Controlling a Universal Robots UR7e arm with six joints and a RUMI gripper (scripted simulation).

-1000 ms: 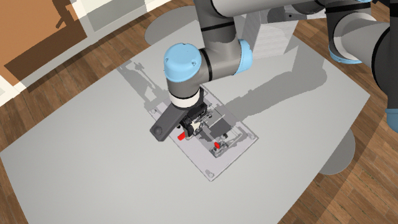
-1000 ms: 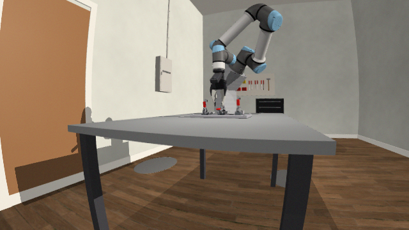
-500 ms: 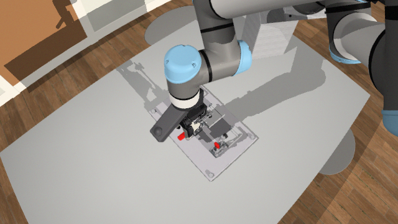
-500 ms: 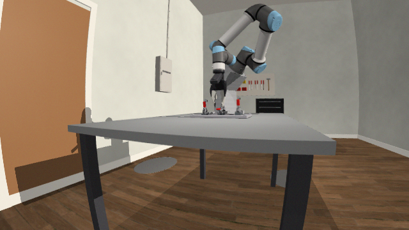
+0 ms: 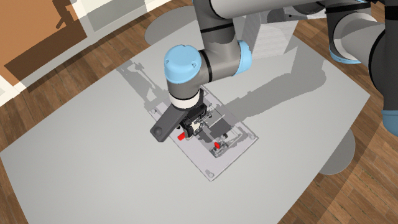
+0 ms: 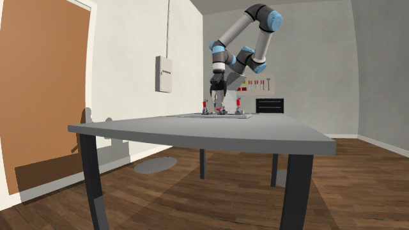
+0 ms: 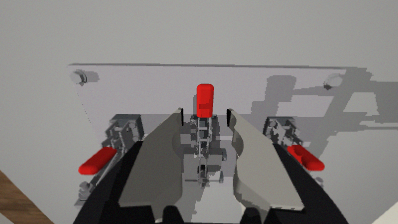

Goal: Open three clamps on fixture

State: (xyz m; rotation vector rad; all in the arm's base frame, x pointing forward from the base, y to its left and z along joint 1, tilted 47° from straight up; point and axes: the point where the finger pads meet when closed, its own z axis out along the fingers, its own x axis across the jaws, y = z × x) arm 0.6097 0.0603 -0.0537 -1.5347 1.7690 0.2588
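The grey fixture plate [image 5: 205,137] lies on the table with three red-handled toggle clamps. In the wrist view the middle clamp's handle [image 7: 204,100] lies low, pointing away from me, and the side handles [image 7: 97,160] [image 7: 305,157] stand up. My gripper [image 7: 204,109] hangs straight over the middle clamp with its fingers apart, one on each side of the clamp's body, and nothing is held. From above, my gripper [image 5: 192,127] sits beside the low handle [image 5: 181,136]; one more handle [image 5: 217,145] shows and the third is hidden by my arm. The side view shows my gripper [image 6: 218,102] just above the plate.
A dark grey part [image 5: 219,126] sits on the plate between the clamps. Bolts mark the plate's corners [image 5: 211,174]. A white block [image 5: 270,34] stands at the table's far side by the arm's base. The table's edges are far from the plate.
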